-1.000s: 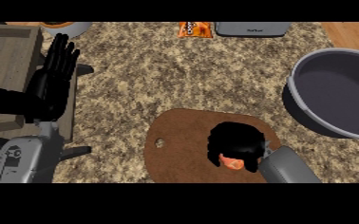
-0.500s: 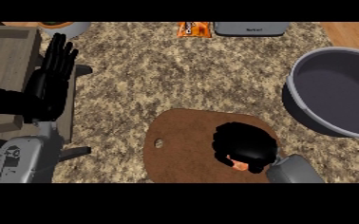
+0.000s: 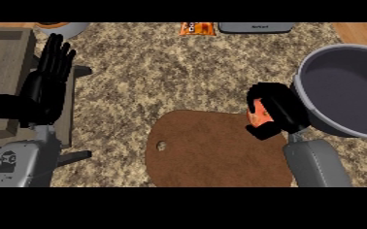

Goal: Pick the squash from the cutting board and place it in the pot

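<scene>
My right hand [image 3: 276,107] is curled round the orange squash [image 3: 256,116], of which only a small patch shows between the fingers. It hangs over the far right corner of the brown cutting board [image 3: 208,150], right beside the near left rim of the grey pot [image 3: 337,89]. My left hand [image 3: 46,85] rests open at the left edge, fingers up.
A wooden block [image 3: 18,73] sits at the left behind my left hand. Along the far edge lie a white bowl [image 3: 61,27], an orange packet [image 3: 197,28] and a grey tray [image 3: 254,27]. The speckled counter [image 3: 158,77] spreads between them.
My right hand has lifted the squash off the board's middle and carried it up and right toward the pot. The left hand has stayed put.
</scene>
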{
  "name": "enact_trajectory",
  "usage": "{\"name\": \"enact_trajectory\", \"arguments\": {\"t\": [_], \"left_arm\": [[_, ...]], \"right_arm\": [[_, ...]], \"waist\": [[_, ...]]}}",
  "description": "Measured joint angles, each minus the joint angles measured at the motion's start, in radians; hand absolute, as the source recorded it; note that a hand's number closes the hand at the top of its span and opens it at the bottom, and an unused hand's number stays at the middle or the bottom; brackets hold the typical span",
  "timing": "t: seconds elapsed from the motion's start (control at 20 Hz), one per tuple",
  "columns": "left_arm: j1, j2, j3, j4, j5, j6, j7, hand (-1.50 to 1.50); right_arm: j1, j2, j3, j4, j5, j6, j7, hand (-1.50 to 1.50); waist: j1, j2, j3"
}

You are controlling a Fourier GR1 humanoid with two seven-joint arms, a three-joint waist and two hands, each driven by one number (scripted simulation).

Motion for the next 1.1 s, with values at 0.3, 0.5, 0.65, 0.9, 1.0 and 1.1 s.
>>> {"name": "enact_trajectory", "arguments": {"t": [0.3, 0.5, 0.65, 0.9, 1.0, 1.1], "left_arm": [[-0.006, -0.002, -0.007, -0.001, -0.002, -0.002, 0.000, 0.00], [-0.024, -0.009, -0.025, 0.008, -0.003, -0.011, 0.003, 0.00], [-0.041, -0.018, -0.037, 0.017, -0.004, -0.013, 0.004, 0.00], [-0.054, -0.030, -0.054, 0.030, -0.006, -0.017, 0.004, 0.00], [-0.056, -0.031, -0.050, 0.038, -0.010, -0.011, 0.001, 0.00], [-0.059, -0.031, -0.047, 0.038, -0.012, -0.005, 0.006, 0.00]], "right_arm": [[-0.116, 0.032, -0.208, 0.018, 0.113, -0.145, 0.405, 1.50], [-0.218, 0.024, -0.309, 0.020, 0.248, -0.244, 0.677, 1.50], [-0.295, 0.009, -0.360, 0.034, 0.389, -0.294, 0.883, 1.50], [-0.437, 0.011, -0.394, 0.100, 0.652, -0.298, 1.214, 1.50], [-0.500, 0.020, -0.400, 0.147, 0.738, -0.270, 1.302, 1.50], [-0.560, 0.020, -0.420, 0.203, 0.793, -0.242, 1.345, 1.50]], "waist": [[0.014, 0.005, -0.005], [0.039, 0.009, -0.007], [0.060, 0.013, -0.007], [0.083, 0.011, -0.005], [0.081, 0.008, -0.003], [0.075, 0.004, -0.001]]}}
